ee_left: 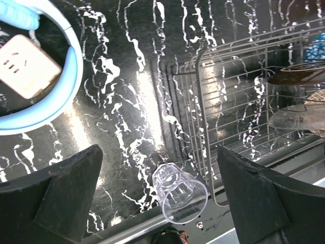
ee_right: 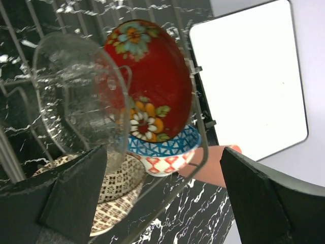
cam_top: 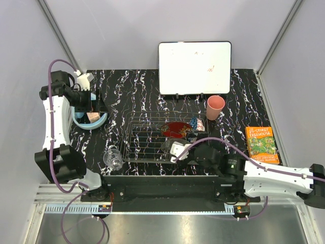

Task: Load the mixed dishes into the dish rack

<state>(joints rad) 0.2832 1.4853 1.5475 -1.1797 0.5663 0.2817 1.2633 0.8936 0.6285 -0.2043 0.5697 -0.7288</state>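
**Supervisor:** Where do the dishes stand?

**Me:** Four are in the dish rack [cam_top: 147, 142], all crowded at its right end. On my right wrist camera the red lacquer bowl [ee_right: 152, 86] stands on edge between the wires. The clear glass bowl [ee_right: 76, 96] is on edge just in front of it. The blue patterned bowl [ee_right: 165, 150] sits below the red one, against the rack's end wire. The beige lattice-patterned bowl [ee_right: 117, 195] is lowest in that view.

**Supervisor:** And outside the rack?

**Me:** Two. The small clear glass [cam_top: 112, 158] sits on the tabletop [cam_top: 132, 96] just beside the rack's near left corner. The pink plastic cup [cam_top: 215, 107] stands off the far right corner, in front of the white board [cam_top: 195, 67].

**Supervisor:** Grippers?

**Me:** My right gripper [ee_right: 163, 151] hovers over the rack's right end, facing the bowls, with its fingers spread wide and nothing between them. My left gripper [ee_left: 158, 150] is spread wide too and holds nothing. It hangs near the left edge of the tabletop, above a light blue dish [ee_left: 71, 76] that holds a beige cube-shaped block [ee_left: 23, 66]. Through its camera I look down on the glass and the rack's left end.

**Supervisor:** Anything else out there?

**Me:** An orange book [cam_top: 261, 144] lies on the right side of the tabletop, apart from the rack.
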